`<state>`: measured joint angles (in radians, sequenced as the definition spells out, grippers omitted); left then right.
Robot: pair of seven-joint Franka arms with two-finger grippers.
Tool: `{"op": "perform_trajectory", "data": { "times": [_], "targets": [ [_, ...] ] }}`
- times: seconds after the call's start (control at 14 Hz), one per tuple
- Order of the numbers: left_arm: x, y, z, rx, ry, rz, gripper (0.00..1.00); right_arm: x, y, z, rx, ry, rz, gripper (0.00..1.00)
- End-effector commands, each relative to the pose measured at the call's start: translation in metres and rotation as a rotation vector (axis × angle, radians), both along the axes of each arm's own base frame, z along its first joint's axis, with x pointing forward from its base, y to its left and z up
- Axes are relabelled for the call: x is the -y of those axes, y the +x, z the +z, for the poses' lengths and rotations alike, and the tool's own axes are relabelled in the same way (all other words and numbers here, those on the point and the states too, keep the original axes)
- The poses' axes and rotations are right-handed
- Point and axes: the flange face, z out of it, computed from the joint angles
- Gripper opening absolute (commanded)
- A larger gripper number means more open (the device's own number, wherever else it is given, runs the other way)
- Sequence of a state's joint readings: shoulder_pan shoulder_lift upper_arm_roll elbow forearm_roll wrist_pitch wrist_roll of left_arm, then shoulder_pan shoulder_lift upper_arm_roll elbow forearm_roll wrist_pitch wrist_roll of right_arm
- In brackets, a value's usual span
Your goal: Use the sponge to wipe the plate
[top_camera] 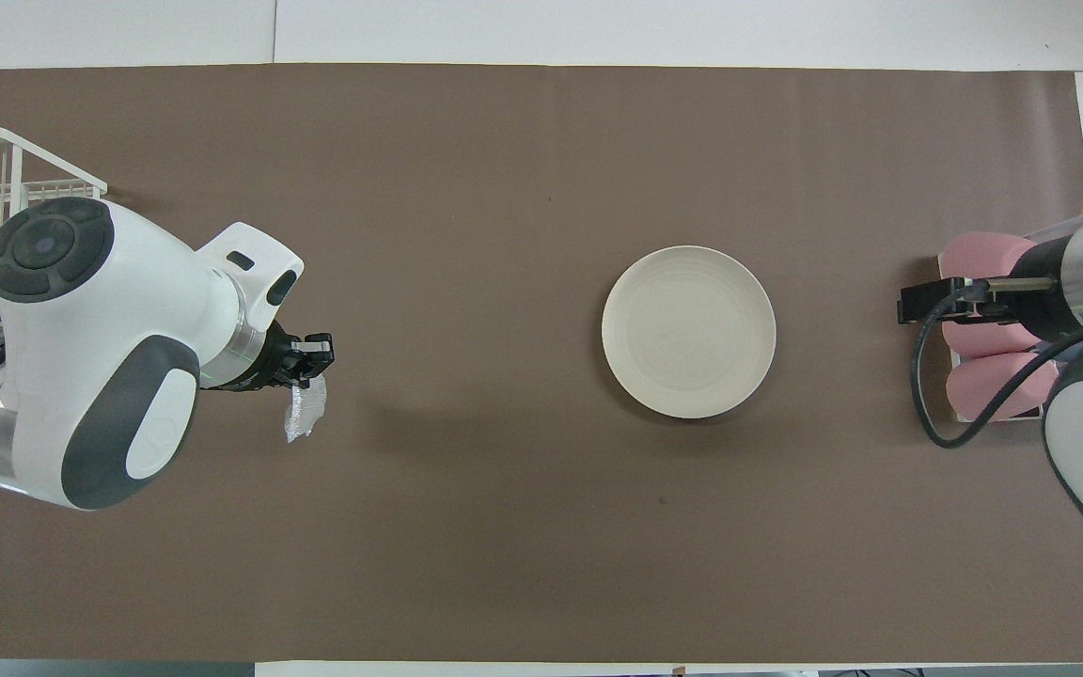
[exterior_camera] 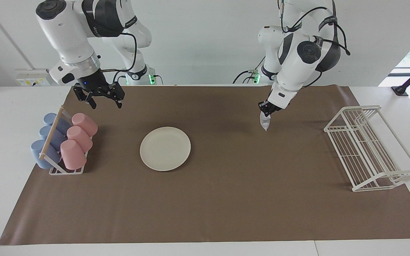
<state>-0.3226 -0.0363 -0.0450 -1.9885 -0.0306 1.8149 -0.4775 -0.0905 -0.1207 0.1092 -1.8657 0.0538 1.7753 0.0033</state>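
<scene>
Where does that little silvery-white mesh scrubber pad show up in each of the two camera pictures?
Facing view: the silvery-white mesh sponge hangs from the left gripper, right of centre, over the brown mat.
Overhead view: the sponge dangles left of centre, again from the left gripper.
Shared landmark: the round cream plate lies flat on the mat, well apart from the sponge, toward the right arm's end.

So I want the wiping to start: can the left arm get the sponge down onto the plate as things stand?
Probably yes. The left gripper is shut on the sponge above bare mat, the plate lies uncovered, and the right gripper hangs open near the cups, out of the path.
</scene>
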Motion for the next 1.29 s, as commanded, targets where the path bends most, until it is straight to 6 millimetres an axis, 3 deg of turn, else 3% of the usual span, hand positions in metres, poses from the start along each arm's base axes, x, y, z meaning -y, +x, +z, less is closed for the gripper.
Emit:
{"op": "perform_trajectory", "data": {
  "times": [0.0,0.21,0.43,0.57,0.71,0.93,1.14,1.21],
  "targets": [
    [-0.009,0.017,0.015,-0.025,0.176,-0.022,0.0,0.04,0.004,0.006,-0.002,-0.044,0.142,1.0],
    [-0.021,0.037,0.034,-0.027,0.368,-0.047,0.0,0.038,0.012,0.014,0.01,-0.073,0.164,1.0],
    [-0.039,0.045,0.027,-0.022,0.6,-0.084,0.0,0.032,0.022,0.032,0.013,-0.057,0.162,1.0],
    [-0.053,0.052,0.034,0.009,0.727,-0.093,0.0,0.031,0.018,0.03,-0.028,-0.05,-0.029,1.0],
    [-0.065,0.064,0.032,0.013,0.889,-0.106,0.0,0.028,0.019,0.038,-0.026,-0.048,-0.063,1.0],
    [-0.074,0.09,0.017,0.009,1.061,-0.119,0.0,0.024,0.019,0.041,-0.079,-0.059,-0.045,1.0],
    [-0.089,0.12,-0.022,-0.005,1.223,-0.167,0.0,0.036,0.021,0.034,-0.048,-0.056,0.028,1.0],
    [-0.09,0.135,-0.022,0.007,1.225,-0.151,0.0,0.044,0.021,0.032,-0.05,-0.056,0.024,1.0]
  ]
}}
